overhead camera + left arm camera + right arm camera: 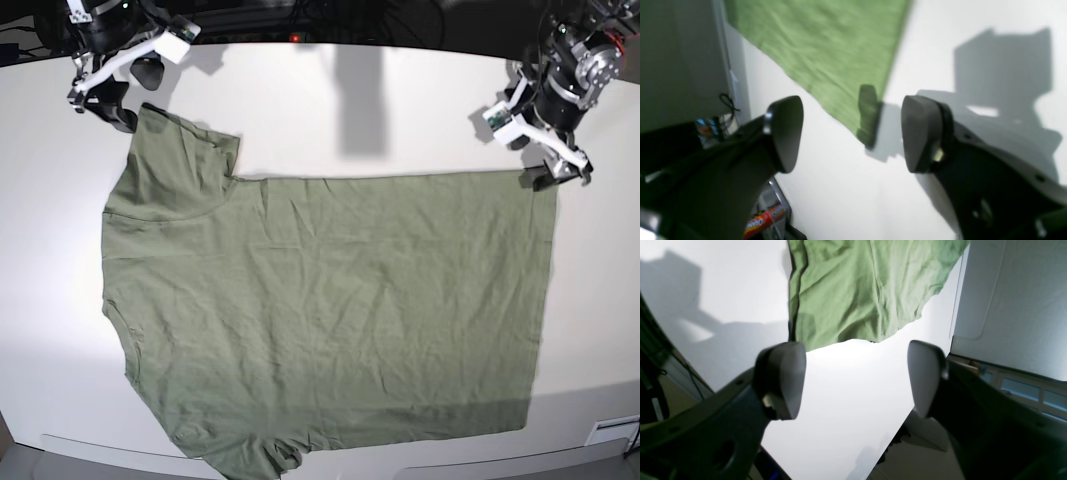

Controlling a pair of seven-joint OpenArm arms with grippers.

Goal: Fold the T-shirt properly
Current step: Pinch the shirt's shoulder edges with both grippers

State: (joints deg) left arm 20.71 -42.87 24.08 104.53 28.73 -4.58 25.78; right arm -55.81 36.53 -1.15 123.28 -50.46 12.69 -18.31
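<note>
On the bench: the T-shirt (330, 310) lies flat and spread on the white bench (400, 100), not yet folded, with wrinkles across the body.
Long axis: we see it run across the base view, collar and sleeves on that view's left, hem on its right.
Left fingers: the left fingers (903, 133) stand wide apart and hold nothing; we see them poised at the far hem corner (868, 133), which lies just ahead of them and between the two pads.
Right fingers: the right fingers (853, 380) also stand wide apart and empty; the far sleeve (857, 290) lies ahead of them, a strip of bare bench between.
Which arm is nearer: we judge the left arm nearer to its cloth; in the base view its fingers sit right at the hem corner, while the right ones hover just beside the sleeve's outer edge.
Next move, as we judge it: each arm needs to come down on its own far corner and pinch the edge, so the far side can be drawn over toward the near side.
Risk: a pinch of thin cloth lying flat may miss or slip.
</note>
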